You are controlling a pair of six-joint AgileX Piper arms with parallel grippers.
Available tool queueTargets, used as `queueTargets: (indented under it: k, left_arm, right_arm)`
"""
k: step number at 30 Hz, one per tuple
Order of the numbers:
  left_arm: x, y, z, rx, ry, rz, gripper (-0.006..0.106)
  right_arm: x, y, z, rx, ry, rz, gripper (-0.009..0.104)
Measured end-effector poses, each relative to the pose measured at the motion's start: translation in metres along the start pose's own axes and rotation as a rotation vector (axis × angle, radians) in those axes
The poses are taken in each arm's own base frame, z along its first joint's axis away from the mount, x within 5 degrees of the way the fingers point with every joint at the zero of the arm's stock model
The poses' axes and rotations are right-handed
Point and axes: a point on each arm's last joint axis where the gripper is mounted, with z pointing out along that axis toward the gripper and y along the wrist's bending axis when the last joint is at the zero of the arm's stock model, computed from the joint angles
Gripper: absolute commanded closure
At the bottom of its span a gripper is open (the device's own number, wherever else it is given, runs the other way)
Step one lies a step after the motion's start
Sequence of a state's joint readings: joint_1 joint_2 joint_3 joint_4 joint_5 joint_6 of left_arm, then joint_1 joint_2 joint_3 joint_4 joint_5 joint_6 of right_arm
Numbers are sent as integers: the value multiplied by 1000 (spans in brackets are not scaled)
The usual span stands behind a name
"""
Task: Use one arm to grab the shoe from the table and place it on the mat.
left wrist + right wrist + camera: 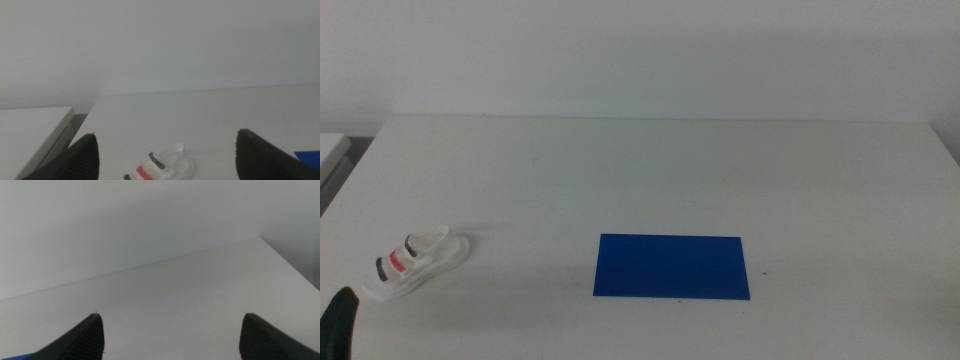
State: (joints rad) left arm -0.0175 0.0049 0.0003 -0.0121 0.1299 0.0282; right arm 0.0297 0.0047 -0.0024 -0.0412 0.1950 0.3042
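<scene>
White bench [650, 170] carries the shoe [418, 262] well apart from the mat [672, 266]; left gripper [165, 165], jaws apart, should descend squarely over its straps.

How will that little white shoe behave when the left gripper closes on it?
The shoe looks small with a thick sole, so probably light and fairly stiff underneath. Its thin straps likely flex if pinched. Lying flat on the table, it shouldn't roll, though it may slide when nudged by the open left gripper.
</scene>
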Motion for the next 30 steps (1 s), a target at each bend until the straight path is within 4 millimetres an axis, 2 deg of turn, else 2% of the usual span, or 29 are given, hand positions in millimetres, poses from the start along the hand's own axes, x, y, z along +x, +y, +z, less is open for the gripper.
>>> queueTargets:
  k: [3, 5, 8, 11, 13, 15, 18, 22, 26, 30]
  left_arm:
    - [-11, 0, 1, 0, 79, 12, 7]
    - [-35, 2, 6, -5, 194, 46, 7]
    - [-85, 4, 25, 10, 459, 142, 7]
    - [-133, 6, 63, 84, 744, 292, 7]
    - [-151, 7, 92, 169, 925, 408, 7]
    - [-160, 7, 123, 261, 1001, 533, 7]
    - [-155, 7, 168, 381, 1079, 665, 7]
    - [-129, 9, 211, 441, 1204, 716, 7]
    - [-97, 12, 234, 500, 1314, 716, 7]
    - [-70, 17, 248, 562, 1316, 628, 7]
  right_arm:
    - [0, 0, 0, 0, 0, 0, 16]
    - [0, 0, 0, 0, 0, 0, 16]
    - [0, 0, 0, 0, 0, 0, 16]
    - [0, 0, 0, 0, 0, 0, 16]
    - [0, 0, 0, 0, 0, 0, 16]
    - [0, 0, 0, 0, 0, 0, 16]
    - [0, 0, 0, 0, 0, 0, 16]
    - [0, 0, 0, 0, 0, 0, 16]
    - [0, 0, 0, 0, 0, 0, 16]
    - [0, 0, 0, 0, 0, 0, 16]
